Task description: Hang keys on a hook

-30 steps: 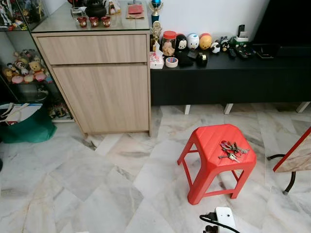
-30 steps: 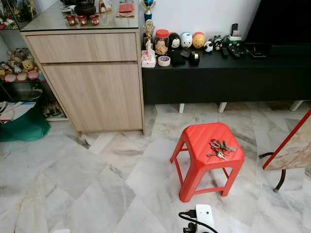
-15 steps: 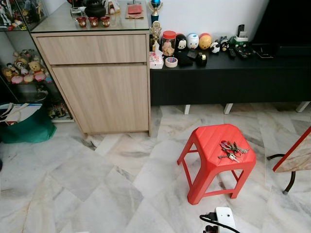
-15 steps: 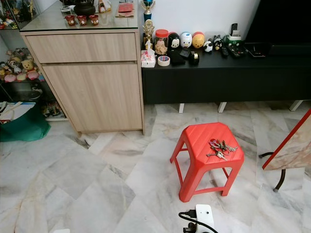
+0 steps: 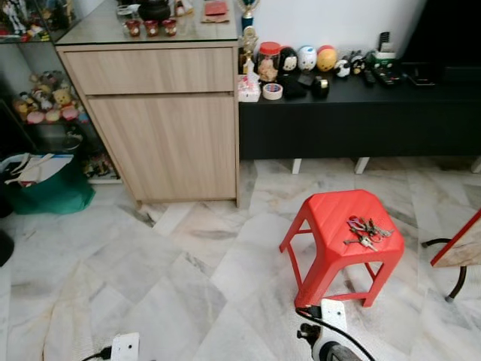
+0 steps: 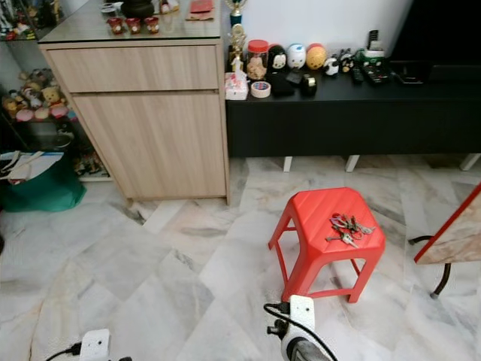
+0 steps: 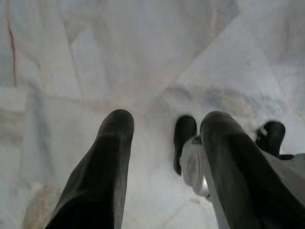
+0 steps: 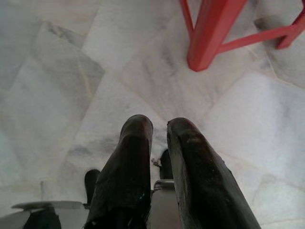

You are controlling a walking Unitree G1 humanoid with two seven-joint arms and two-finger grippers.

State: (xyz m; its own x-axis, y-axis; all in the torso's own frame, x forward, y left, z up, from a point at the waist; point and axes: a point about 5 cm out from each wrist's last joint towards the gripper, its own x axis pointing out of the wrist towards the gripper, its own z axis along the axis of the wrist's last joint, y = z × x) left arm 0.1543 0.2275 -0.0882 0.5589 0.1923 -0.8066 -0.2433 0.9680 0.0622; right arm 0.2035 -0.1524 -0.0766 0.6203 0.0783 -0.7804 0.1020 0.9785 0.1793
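Floor: pale grey-white marble tiles (image 5: 150, 278) with darker veining, laid diagonally. Back wall (image 5: 331, 19) plain white. Light-wood cabinet (image 5: 161, 124) stands against it, one drawer above one door, glass top carrying small cups and a dark teapot. Touching its right side, a long low black console (image 5: 361, 113) on short white legs, its top lined with figurines, a red-lidded jar and a tape roll. Left of the cabinet, a glass display shelf (image 5: 45, 101) of plush toys. Green bag (image 5: 45, 188) on the floor below. Lighting even, diffuse.
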